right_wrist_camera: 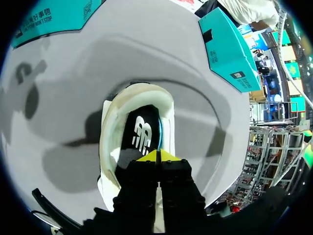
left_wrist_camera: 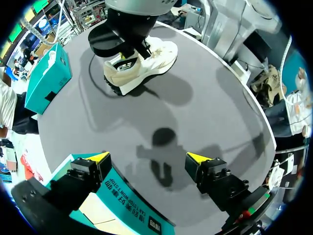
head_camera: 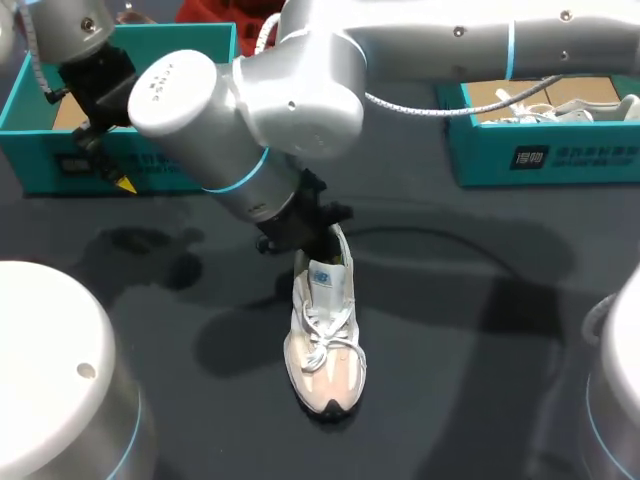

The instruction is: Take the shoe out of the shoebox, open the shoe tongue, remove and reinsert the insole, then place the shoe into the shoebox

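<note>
White shoe (head_camera: 325, 340) sits mid-frame on your table (head_camera: 480, 330), toe toward the lower edge. Your right gripper (right_wrist_camera: 157, 156) is at its opening, just over the insole (right_wrist_camera: 142, 134), tips pressed together; can't tell if they pinch anything. Left gripper (left_wrist_camera: 146, 159) hangs wide open, empty, over the teal box (head_camera: 30, 150) upper left. Second box (head_camera: 580, 155) is upper right.

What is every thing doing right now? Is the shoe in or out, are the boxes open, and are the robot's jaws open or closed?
Shoe: out of the box, standing on its sole on the table, laced.
Insole: inside the shoe.
Left shoebox: open.
Right shoebox: open, with a white shoe inside.
Left jaws: open, holding nothing.
Right jaws: closed together at the shoe's opening.
</note>
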Motion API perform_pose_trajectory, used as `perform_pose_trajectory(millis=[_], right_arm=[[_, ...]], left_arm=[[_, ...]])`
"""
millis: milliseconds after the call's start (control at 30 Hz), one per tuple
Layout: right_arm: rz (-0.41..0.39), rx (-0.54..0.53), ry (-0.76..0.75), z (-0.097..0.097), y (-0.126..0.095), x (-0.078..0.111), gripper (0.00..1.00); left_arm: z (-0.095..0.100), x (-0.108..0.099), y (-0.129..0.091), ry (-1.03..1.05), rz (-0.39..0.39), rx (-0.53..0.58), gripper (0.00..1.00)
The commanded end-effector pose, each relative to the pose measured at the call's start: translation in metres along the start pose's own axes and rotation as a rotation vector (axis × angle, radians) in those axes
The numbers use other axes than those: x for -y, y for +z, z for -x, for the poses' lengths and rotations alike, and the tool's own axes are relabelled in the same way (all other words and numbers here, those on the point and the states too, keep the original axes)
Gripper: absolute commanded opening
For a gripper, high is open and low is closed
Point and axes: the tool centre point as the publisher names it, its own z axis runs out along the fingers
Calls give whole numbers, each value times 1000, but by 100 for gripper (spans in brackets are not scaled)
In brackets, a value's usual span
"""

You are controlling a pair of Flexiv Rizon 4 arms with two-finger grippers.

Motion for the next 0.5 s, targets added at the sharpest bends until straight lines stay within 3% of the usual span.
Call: perform_pose_trajectory(millis=[33,500], right_arm=[[-22,28,3,0,3,3,0],[-125,-13,51,2,39,18,0]], left_arm=[[0,0,0,0,3,-1,100],[0,0,0,0,3,-1,100]])
